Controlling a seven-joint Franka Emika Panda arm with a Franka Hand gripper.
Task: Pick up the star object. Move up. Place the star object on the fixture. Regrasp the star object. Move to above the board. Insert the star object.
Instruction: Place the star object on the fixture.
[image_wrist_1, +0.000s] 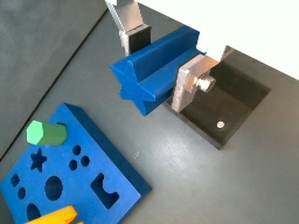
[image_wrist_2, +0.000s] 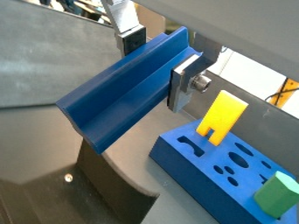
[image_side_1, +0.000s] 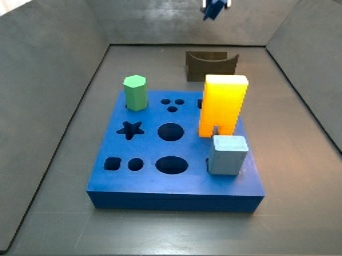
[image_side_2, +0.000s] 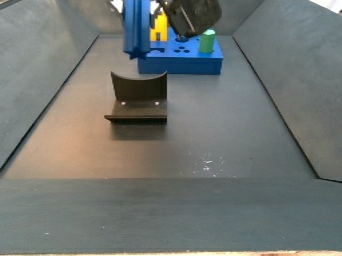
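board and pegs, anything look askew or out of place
Nothing stands out. On the board, the green peg, yellow block and pale cube stand upright. The fixture is bare behind it. The gripper, raised high, has its jaws shut on the star object.

No readable text, label, brand, number or sign appears on anything in these views.
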